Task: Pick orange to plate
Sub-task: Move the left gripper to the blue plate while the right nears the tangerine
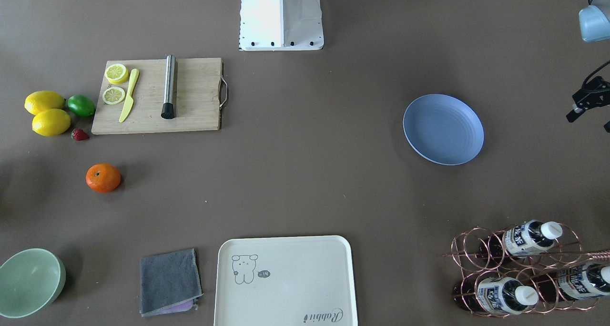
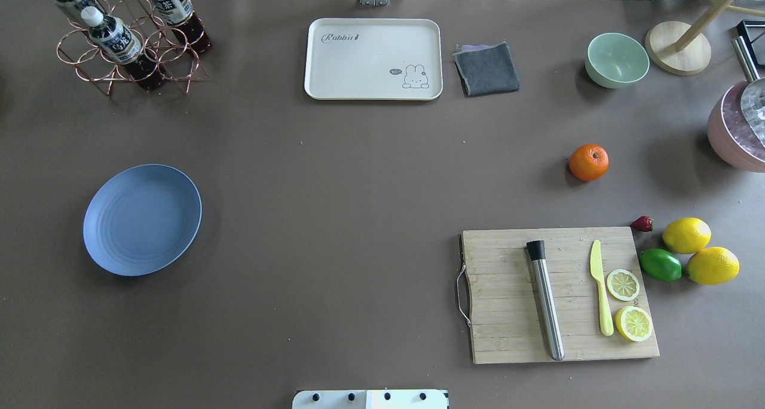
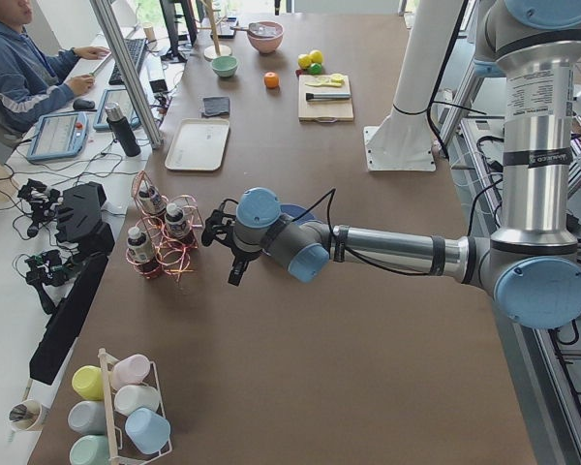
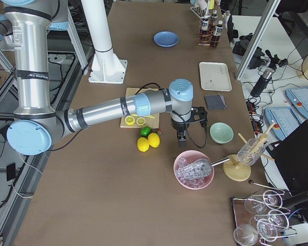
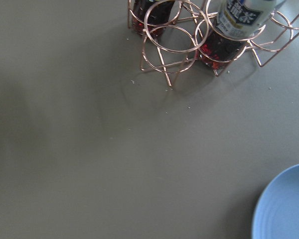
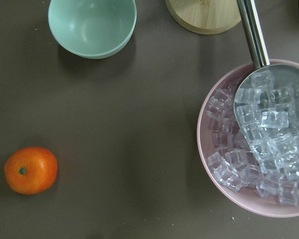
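1. The orange (image 2: 588,162) sits alone on the brown table on the robot's right side. It's between the pale green bowl (image 2: 617,60) and the cutting board (image 2: 562,295), touching neither.
2. The plate (image 2: 142,219) lies flat way over on the robot's left side, well apart from the orange, with nothing on it.
3. The right gripper (image 4: 180,141) hangs above the table, fingers pointing down, near the lemons (image 4: 149,141) and the pink bowl of ice (image 4: 180,177). Its wrist camera looks down on the orange. Its jaws stand wide open.
4. The left gripper (image 3: 223,254) hovers between the copper bottle rack (image 3: 165,242) and the plate. Its jaws are spread wide.
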